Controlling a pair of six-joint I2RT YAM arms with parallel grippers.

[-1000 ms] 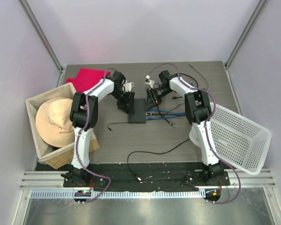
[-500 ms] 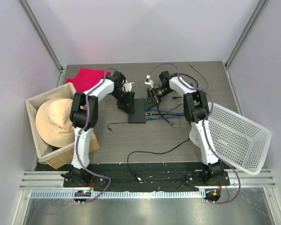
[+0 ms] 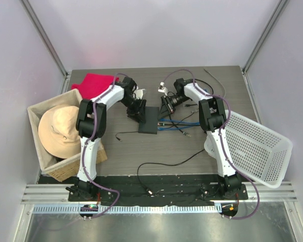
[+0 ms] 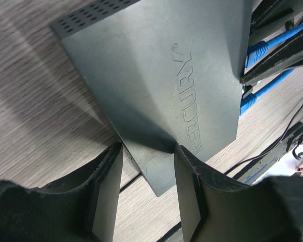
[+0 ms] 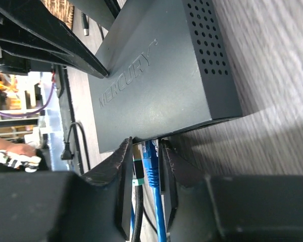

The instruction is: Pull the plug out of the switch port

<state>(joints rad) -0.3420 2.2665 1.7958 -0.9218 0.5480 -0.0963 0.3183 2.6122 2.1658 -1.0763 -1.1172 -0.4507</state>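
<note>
The left gripper [image 4: 146,147] is partly open, gripping nothing, its 2 fingers [image 4: 107,191] set against the left edge of the flat matte-black rectangular switch [image 3: 149,120], which lies mid-way across the grey wood-grain table [image 3: 126,151]. At the switch's right edge, the right gripper [image 5: 145,143] is pinched narrowly on the blue plastic cable plug [image 5: 150,164].

Right gripper [image 5: 146,144] round plug [image 5: 150,162], cables [image 3: 179,122] crowd switch [image 5: 156,75] ports, left gripper [image 4: 147,147] opposite

1. The switch [image 3: 149,120] [image 4: 161,75] [image 5: 156,75]: a flat matte-black box embossed "MERCURY", with vent holes on one end. It lies flat at the middle of the wood-grain table [image 3: 192,146].
2. The blue plug [image 5: 151,169]: seated at the switch's socket edge, its blue cable trailing away.
</note>
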